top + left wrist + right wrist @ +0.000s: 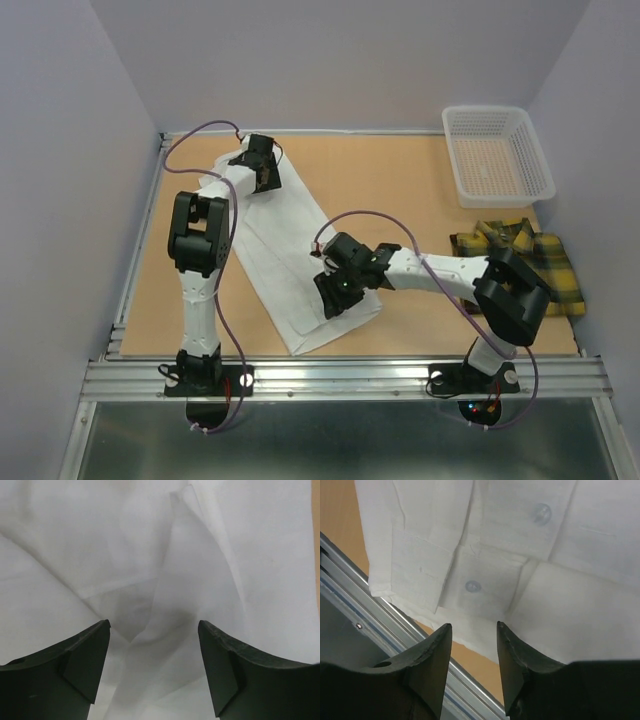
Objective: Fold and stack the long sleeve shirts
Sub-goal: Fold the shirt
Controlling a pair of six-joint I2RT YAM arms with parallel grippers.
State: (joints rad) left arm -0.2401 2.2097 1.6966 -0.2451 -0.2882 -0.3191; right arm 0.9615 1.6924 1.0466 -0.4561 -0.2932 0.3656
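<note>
We see the plain white cloth button-up shirt (285, 265) lying as a long band slantwise on the wooden table (400, 190), probably so each arm reaches one end. The left gripper (262, 172) hangs released over the far end. The right gripper (338, 293) is parted and empty over the near hem. The yellow-and-dark plaid shirt (565, 268) waits aside.

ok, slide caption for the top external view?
Left gripper and right gripper at opposite ends of the white shirt; plaid shirt near basket.
</note>
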